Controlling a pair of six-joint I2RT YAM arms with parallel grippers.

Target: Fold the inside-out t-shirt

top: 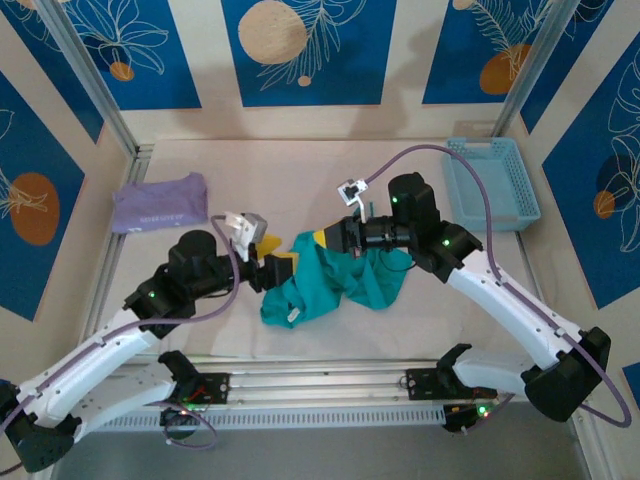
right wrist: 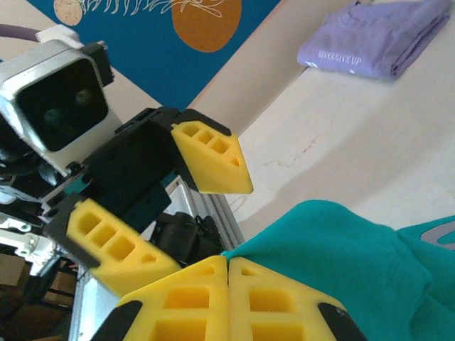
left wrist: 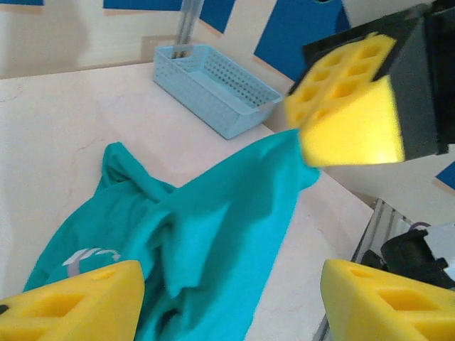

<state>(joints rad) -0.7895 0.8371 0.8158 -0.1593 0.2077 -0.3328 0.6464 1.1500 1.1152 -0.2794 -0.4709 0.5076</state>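
Note:
The inside-out t-shirt point(top: 335, 280) is a teal bunch in the middle of the table, with a whitish print showing at one fold point(left wrist: 89, 257). My right gripper point(right wrist: 227, 259) is shut on a pinched edge of the shirt and holds that corner up; its yellow pads point(left wrist: 348, 106) are at the upper right of the left wrist view. My left gripper point(left wrist: 231, 273) is open just left of that pinch, its fingers point(right wrist: 210, 156) apart with no cloth between them. From above, the left gripper point(top: 278, 266) and right gripper point(top: 322, 238) are close together over the shirt's left end.
A folded lavender shirt point(top: 160, 202) lies at the back left of the table. A light blue basket point(top: 495, 182) stands at the back right. Aluminium rails point(top: 320, 385) run along the near edge between the arm bases.

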